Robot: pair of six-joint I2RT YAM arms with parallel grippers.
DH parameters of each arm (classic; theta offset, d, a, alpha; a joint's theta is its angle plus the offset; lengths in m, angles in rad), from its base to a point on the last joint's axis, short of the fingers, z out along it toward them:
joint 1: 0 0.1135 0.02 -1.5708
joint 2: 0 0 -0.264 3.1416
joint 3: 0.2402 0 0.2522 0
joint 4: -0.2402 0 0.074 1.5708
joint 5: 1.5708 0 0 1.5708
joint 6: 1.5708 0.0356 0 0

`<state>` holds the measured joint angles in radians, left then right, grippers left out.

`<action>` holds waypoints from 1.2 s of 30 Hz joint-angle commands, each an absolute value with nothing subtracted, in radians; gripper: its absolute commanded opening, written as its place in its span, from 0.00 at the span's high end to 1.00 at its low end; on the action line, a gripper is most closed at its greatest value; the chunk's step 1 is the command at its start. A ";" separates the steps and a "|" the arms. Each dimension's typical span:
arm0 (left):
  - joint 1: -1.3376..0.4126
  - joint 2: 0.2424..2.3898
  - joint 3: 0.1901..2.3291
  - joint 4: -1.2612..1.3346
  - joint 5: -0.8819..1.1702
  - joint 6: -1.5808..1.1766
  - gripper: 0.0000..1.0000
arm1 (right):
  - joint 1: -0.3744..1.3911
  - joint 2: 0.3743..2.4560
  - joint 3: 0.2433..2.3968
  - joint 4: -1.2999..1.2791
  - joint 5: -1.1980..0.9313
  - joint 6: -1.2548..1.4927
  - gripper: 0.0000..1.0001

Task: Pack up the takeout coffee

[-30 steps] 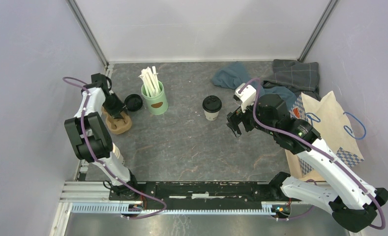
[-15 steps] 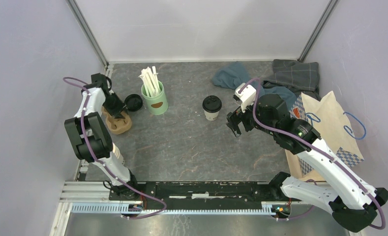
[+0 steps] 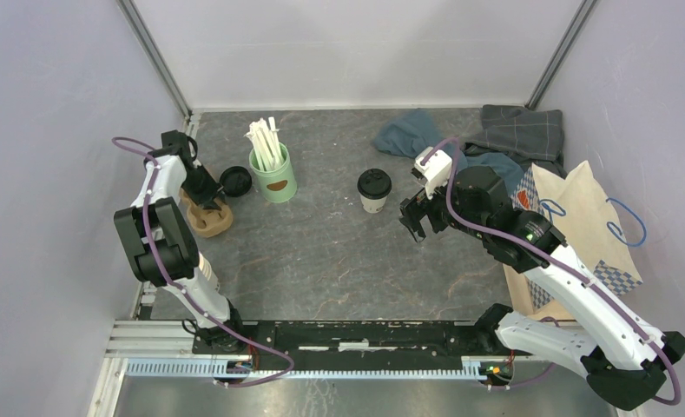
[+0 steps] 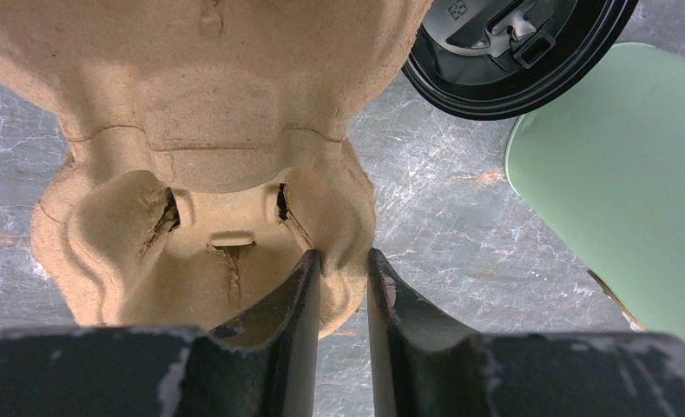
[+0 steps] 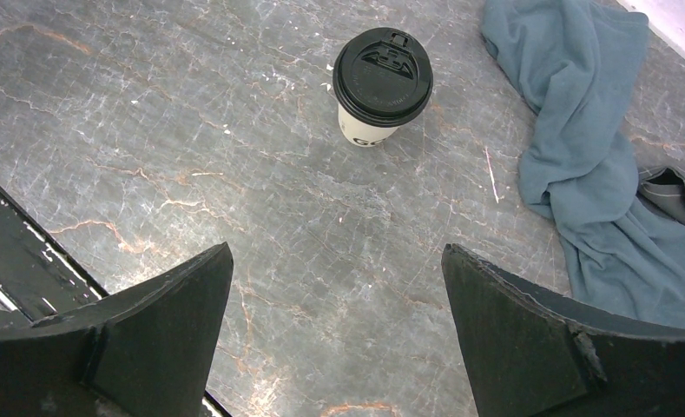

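One takeout coffee (image 3: 374, 188), one mug (image 3: 274, 183), one carrier (image 3: 210, 218).

Mid-tabletop (image 3: 321, 261): takeout coffee (image 3: 374, 189) upright, black lid on. R pincer (image 3: 413, 219) hangs just to its right, jaws spread, not touching. L pincer (image 3: 208, 198) at far edge of brown cup carrier (image 3: 212, 221). Loose black lid (image 3: 235, 181) lies btwn carrier & green mug (image 3: 275, 181) w/ white sticks. Blue cloth (image 3: 408, 135) & grey checked cloth (image 3: 521, 130) at back, paper bag (image 3: 582, 226) on right.
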<state>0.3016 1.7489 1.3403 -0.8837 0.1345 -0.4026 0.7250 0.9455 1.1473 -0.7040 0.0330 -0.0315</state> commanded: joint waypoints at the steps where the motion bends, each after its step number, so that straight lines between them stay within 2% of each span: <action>1: 0.301 1.746 1.351 -0.880 0.146 -0.370 0.73 | 0.730 0.936 1.156 -0.664 0.026 -0.029 0.02; 22: 0.302 1.680 1.429 -0.963 0.036 -0.388 0.83 | 0.733 0.935 1.156 -0.664 0.024 -0.029 0.02; 29: 0.297 1.667 1.449 -0.992 0.003 -0.395 0.97 | 0.734 0.934 1.154 -0.660 0.025 -0.029 0.02; 36: 0.261 1.650 1.507 -1.034 -0.061 -0.402 0.98 | 0.740 0.935 1.163 -0.661 0.027 -0.029 0.02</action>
